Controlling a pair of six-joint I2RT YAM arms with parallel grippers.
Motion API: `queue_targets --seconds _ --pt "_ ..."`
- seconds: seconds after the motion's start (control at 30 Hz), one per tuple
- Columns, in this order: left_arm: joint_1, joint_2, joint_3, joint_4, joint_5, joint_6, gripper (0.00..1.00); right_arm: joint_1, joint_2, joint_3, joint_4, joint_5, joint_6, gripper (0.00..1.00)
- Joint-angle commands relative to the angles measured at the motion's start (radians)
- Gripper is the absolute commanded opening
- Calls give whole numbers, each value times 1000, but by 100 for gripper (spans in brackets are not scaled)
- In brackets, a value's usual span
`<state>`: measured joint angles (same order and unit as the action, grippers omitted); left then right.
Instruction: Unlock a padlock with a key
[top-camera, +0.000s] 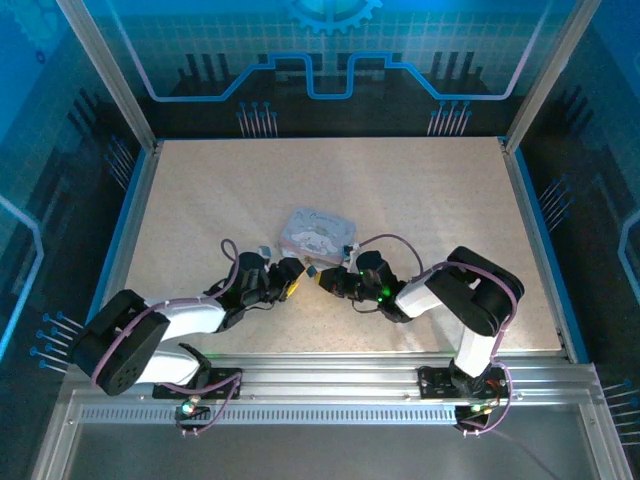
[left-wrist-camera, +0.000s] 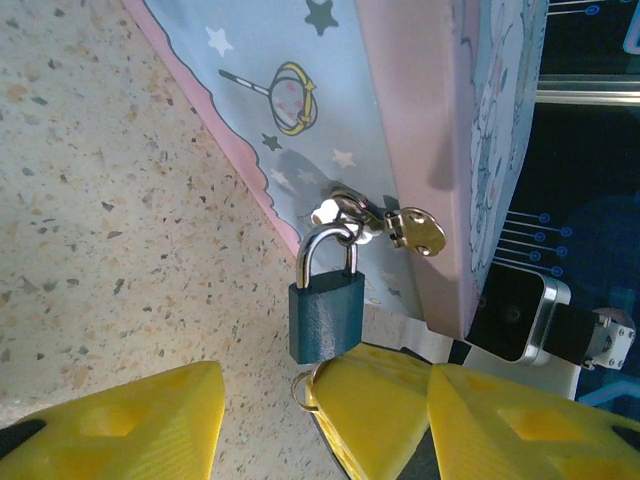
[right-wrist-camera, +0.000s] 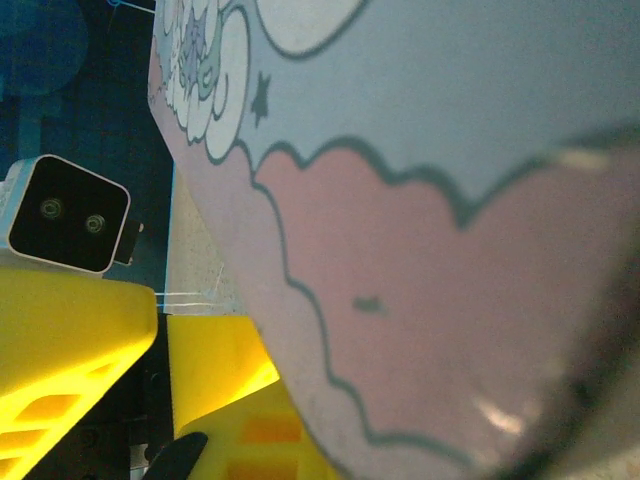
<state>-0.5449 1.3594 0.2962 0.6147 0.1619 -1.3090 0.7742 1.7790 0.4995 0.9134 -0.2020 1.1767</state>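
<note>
The padlock (left-wrist-camera: 326, 318) has a dark blue body and a silvery shackle. It hangs from the hasp (left-wrist-camera: 345, 212) on the front of the tin box (left-wrist-camera: 400, 110). My right gripper (top-camera: 322, 281) reaches in from the right. Its yellow fingers (left-wrist-camera: 375, 400) are pressed together right under the padlock's bottom face. A thin key ring (left-wrist-camera: 298, 388) sticks out beside them; the key's blade is hidden between the pads. My left gripper (left-wrist-camera: 325, 385) is open, one finger on each side of the padlock's lower end and the right gripper's tips, touching neither.
The tin box (top-camera: 318, 232) lies mid-table just beyond both grippers, and its pink and blue side (right-wrist-camera: 450, 250) sits very close to the right wrist camera. The left gripper's finger (right-wrist-camera: 70, 360) shows beside it. Speckled tabletop (top-camera: 200, 200) spreads all around.
</note>
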Motion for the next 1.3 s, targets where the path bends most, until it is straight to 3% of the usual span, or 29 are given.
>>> queue_targets --seconds 0.0,0.5,0.9,1.17,1.27 --pt "8 32 12 56 9 -9 57 19 13 25 15 -18 27 0" --pt "7 159 49 171 51 -30 48 22 7 35 6 -20 30 0" --pt "7 224 60 240 67 -52 28 21 -1 36 0 -16 37 0" --pt "7 213 57 239 67 -48 13 22 -11 31 -2 -10 40 8" --pt "7 202 57 231 65 -43 12 22 -19 28 -5 -3 37 15"
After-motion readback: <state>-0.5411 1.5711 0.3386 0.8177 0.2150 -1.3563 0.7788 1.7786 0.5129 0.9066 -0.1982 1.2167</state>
